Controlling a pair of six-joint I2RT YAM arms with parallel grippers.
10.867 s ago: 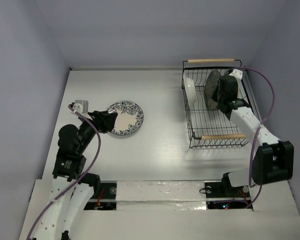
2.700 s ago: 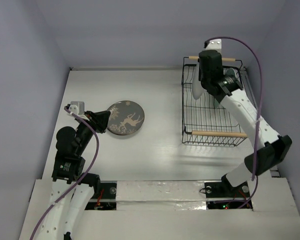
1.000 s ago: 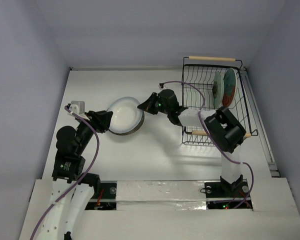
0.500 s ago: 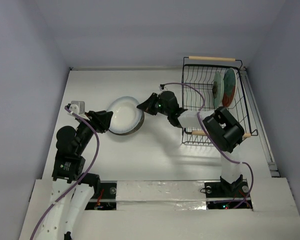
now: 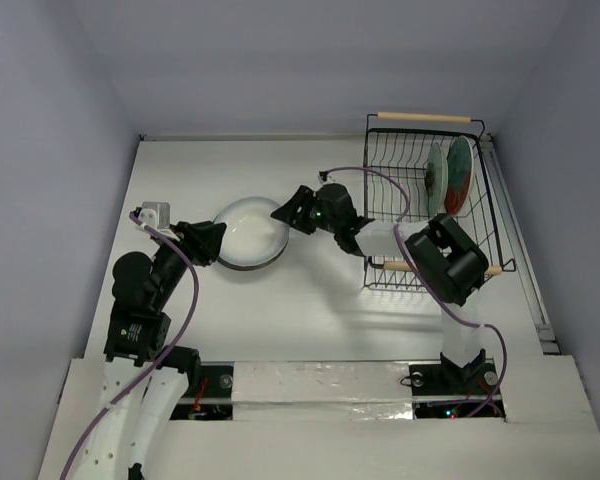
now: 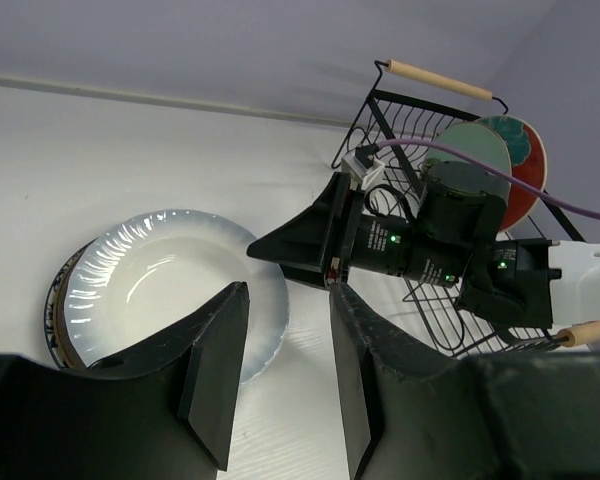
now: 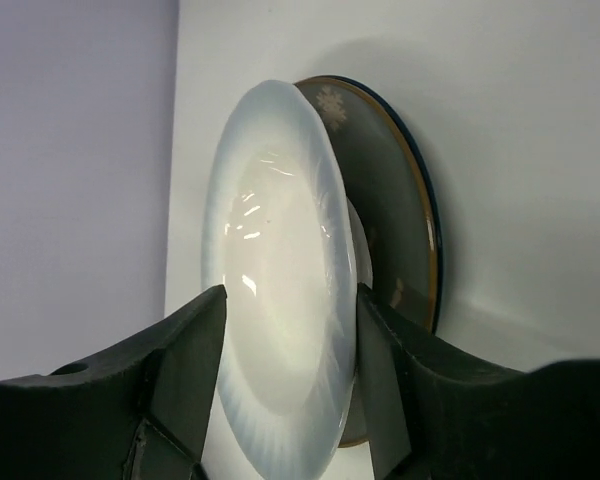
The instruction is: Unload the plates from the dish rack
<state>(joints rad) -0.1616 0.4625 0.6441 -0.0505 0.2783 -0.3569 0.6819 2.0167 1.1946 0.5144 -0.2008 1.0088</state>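
right gripper [image 5: 285, 210] jaws spread, pale plate [image 6: 160, 280] right at its fingertips atop a dark plate [image 7: 395, 220]; left gripper [image 6: 285, 295] spread too, empty

Dark plate [image 7: 400, 230] mostly under pale plate [image 7: 280, 270]; only a rim arc from 12 to 5 o'clock shows, motif largely covered. Anything beneath it: can't tell. Right gripper [image 7: 288, 300] fingers cut by bottom edge in right wrist view; whether they press the pale plate's rim, can't tell. Left gripper [image 6: 285, 295] fingers cut by bottom edge too, one hiding the stack's 5 o'clock rim. Rack [image 6: 440, 80] near side hidden behind right arm [image 6: 540, 275], cut off at 3 o'clock. Red plate [image 6: 528, 185] mostly behind green plate [image 6: 475, 145].
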